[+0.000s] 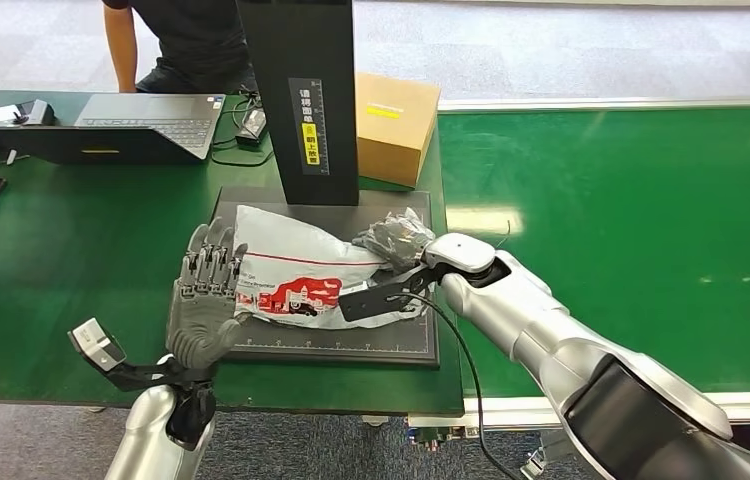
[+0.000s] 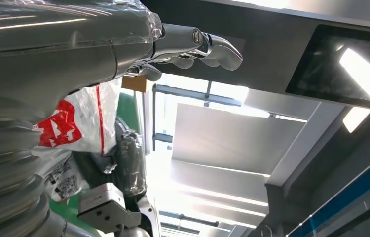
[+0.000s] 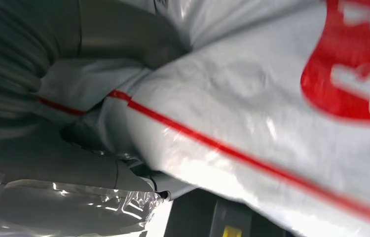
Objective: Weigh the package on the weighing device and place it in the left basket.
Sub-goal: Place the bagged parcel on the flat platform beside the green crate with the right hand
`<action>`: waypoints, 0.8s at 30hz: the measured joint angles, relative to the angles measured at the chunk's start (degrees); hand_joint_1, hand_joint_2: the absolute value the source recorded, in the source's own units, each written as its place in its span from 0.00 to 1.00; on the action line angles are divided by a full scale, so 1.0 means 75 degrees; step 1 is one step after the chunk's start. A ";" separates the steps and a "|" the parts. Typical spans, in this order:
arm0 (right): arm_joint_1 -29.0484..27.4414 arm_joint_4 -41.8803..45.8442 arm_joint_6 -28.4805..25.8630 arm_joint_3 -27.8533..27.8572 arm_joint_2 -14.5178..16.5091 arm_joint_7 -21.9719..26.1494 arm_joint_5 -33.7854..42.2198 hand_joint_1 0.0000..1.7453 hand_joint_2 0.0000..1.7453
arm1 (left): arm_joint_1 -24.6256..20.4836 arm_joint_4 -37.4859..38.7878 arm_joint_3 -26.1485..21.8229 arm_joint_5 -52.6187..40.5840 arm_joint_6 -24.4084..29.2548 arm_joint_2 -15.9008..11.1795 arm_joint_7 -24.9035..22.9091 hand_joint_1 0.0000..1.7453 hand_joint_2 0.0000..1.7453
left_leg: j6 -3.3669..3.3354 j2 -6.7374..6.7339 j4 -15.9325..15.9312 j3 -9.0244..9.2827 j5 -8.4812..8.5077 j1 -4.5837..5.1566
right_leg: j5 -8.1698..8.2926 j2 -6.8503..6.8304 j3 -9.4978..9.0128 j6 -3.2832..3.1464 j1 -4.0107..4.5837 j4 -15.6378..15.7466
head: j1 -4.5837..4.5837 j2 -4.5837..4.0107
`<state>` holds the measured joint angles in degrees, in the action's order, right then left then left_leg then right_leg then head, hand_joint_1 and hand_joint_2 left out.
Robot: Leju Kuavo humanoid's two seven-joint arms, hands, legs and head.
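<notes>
Package [image 1: 296,265], a soft white plastic mailer with a thin red stripe and a red printed patch, lies crumpled on the flat black platform of the scale [image 1: 251,345], just in front of the scale's tall black column. Its film is glossy and wrinkled; in the right wrist view the same white skin [image 3: 252,98] bulges close to the camera, the red stripe running across it.

The right hand [image 1: 396,240] lies on the package's right end, its dark fingers curled into the bunched plastic, gripping it. The left hand [image 1: 206,285] stands upright at the package's left edge, palm toward it, fingers straight and spread, touching or just beside the film; I cannot tell which. In the left wrist view those fingers [image 2: 212,47] jut out unbent, with the red patch [image 2: 62,126] right by the palm.

Behind the column sits a plain brown cardboard box [image 1: 396,125] with a yellow label. On the green counter [image 1: 71,260] to the left rests an open grey laptop [image 1: 141,118]. A person [image 1: 176,40] sits beyond it.
</notes>
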<state>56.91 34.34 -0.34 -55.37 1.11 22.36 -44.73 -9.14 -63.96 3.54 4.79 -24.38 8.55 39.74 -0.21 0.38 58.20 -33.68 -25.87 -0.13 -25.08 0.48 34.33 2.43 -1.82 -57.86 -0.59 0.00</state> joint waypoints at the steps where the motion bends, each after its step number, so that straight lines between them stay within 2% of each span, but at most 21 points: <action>1: 0.0002 -0.0043 -0.0345 -0.0001 0.0011 -0.0007 -0.0026 0.00 1.00 | 0.0015 -0.0002 0.0001 0.0001 0.0003 0.0000 -0.0006 0.00 1.00 | 0.0000 0.0000 0.0000 0.0000 0.0000 0.0000 | 0.0000 0.0000 0.0000 0.0000 0.0000 0.0000 | 0.0000 0.0000; 10: -0.0010 -0.0146 -0.2569 0.0291 0.0039 0.0077 -0.0147 0.00 1.00 | 0.0114 -0.0031 0.0003 0.0088 0.0043 0.0000 -0.0090 0.00 1.00 | 0.0000 0.0000 0.0001 0.0000 0.0000 0.0001 | 0.0000 0.0000 0.0001 0.0000 0.0000 0.0001 | 0.0000 0.0000; 13: -0.0048 -0.0157 -0.2957 0.0490 0.0060 0.0181 -0.0030 0.00 1.00 | 0.0115 -0.0028 0.0007 0.0132 0.0081 0.0000 -0.0060 0.00 1.00 | 0.0000 0.0000 0.0001 0.0000 0.0000 0.0000 | 0.0000 0.0000 0.0001 0.0000 0.0000 0.0001 | 0.0001 0.0000; 19: -0.0262 -0.0220 -0.2787 0.1092 0.0118 0.0786 0.0968 0.00 1.00 | 0.0184 -0.0028 0.0015 0.0160 0.0233 -0.0002 0.0026 0.00 1.00 | 0.0000 0.0000 0.0000 0.0000 0.0000 0.0000 | 0.0000 0.0000 0.0001 0.0000 0.0000 0.0001 | 0.0000 0.0000; 24: -0.0773 0.0187 -0.1928 0.1954 0.0137 0.1528 0.2909 0.00 1.00 | 0.0260 -0.0030 0.0013 0.0265 0.0377 -0.0018 0.0056 0.00 1.00 | -0.0001 0.0000 0.0000 -0.0001 -0.0001 0.0000 | -0.0001 -0.0001 0.0002 0.0000 0.0000 0.0002 | 0.0000 0.0000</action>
<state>51.12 35.75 -14.80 -40.72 2.14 33.82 -22.91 -7.19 -64.19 3.63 6.78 -21.56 8.41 40.16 -0.22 0.38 58.20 -33.68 -25.88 -0.13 -25.08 0.47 34.35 2.43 -1.82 -57.85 -0.59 0.00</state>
